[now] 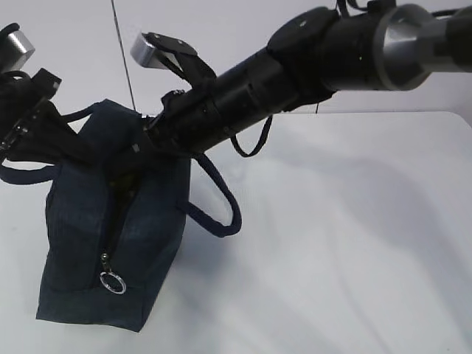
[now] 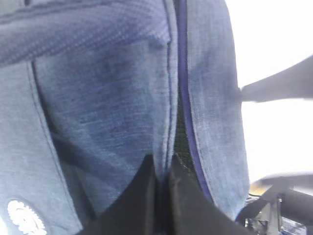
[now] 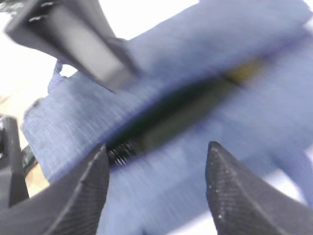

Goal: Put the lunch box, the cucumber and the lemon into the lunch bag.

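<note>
The bag (image 1: pixel 110 236) stands on the white worktop (image 1: pixel 346 243) at the left of my exterior view, dark navy, boxy, leaning a little. Its zipper (image 1: pixel 118 214) runs down the near end face to a metal ring pull (image 1: pixel 113 282) hanging low. One strap (image 1: pixel 217 203) loops out to the right over the worktop.

In my right wrist view the zipper slit (image 3: pixel 176 115) gapes as a dark, blurred opening in the blue fabric, with a small yellowish patch (image 3: pixel 244 72) at its far end; I cannot tell what that is. I see no box, cucumber or lemon plainly in any view.

My left tool (image 2: pixel 159 196) is clenched on the bag's fabric right beside the zipper line (image 2: pixel 182 98), its two dark fingers (image 2: pixel 139 200) pressed almost together with a fold of cloth between them. In the exterior view that arm sits at the bag's upper left.

My right tool (image 3: pixel 156 181) is released, its fingers (image 3: pixel 230 191) set well apart and holding nothing, poised just above the slit. Its arm (image 1: pixel 295 66) reaches across from the upper right to the top of the bag.
</note>
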`<state>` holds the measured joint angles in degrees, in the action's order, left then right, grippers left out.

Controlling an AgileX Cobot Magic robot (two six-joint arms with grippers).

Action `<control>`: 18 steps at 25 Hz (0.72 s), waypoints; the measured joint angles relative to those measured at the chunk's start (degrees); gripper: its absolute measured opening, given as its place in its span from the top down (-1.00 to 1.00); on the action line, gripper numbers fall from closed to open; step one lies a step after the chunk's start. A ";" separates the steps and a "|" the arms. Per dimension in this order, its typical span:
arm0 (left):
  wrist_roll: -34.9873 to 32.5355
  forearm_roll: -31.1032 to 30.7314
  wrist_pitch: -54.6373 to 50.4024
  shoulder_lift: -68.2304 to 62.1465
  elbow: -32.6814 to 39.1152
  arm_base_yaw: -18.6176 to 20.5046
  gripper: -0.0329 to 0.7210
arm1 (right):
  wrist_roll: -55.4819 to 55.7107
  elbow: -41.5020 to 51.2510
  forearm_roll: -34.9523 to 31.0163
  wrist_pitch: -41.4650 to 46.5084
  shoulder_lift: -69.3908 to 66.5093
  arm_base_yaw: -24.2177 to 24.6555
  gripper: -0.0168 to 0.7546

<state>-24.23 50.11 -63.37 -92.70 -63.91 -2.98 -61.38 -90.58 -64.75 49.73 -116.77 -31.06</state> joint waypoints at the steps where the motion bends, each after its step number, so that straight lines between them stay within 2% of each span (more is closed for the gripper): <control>1: 0.00 -0.24 0.13 0.00 0.00 0.00 0.92 | 2.33 -0.89 2.65 1.24 0.53 0.12 -0.22; 5: 0.00 -1.47 0.61 0.00 0.00 0.00 0.92 | 10.91 -4.40 12.95 4.65 2.56 1.11 -0.22; 8: 0.00 -1.93 1.18 0.00 0.00 0.00 0.92 | 18.65 -5.63 17.71 5.85 3.94 2.20 -0.22; 18: 0.00 -3.88 3.47 0.00 0.00 0.00 0.92 | 42.00 -5.87 20.71 5.15 4.68 4.90 -0.22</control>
<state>-24.23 46.22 -59.89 -92.70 -63.91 -2.98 -19.38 -96.44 -44.04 54.88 -112.09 -26.16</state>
